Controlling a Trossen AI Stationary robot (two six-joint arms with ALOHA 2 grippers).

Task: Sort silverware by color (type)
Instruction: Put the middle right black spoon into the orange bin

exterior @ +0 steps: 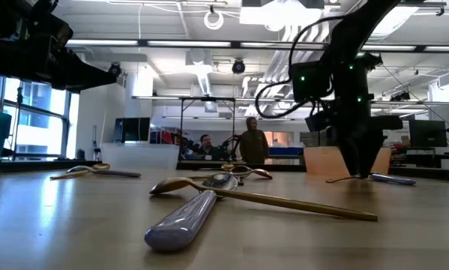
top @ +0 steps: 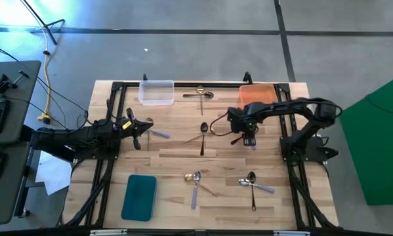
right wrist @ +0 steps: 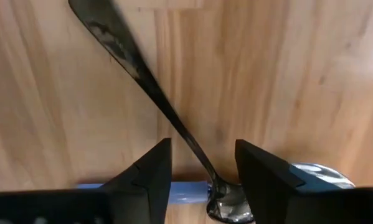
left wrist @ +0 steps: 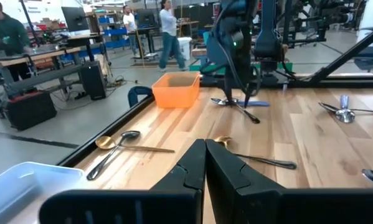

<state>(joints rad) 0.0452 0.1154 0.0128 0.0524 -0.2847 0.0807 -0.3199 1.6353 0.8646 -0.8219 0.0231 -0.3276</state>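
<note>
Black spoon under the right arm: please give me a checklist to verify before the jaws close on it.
1. Right gripper open: ok, a gap shows between the jaws.
2. Black spoon handle between the jaws: ok, it passes through the gap.
3. Only one piece in the gap: not ok, a lilac-handled silver spoon lies crossed under it.
4. Orange tray free to receive: ok, it is empty.
5. Left gripper out of the way: ok, shut, at the table's left side.
</note>
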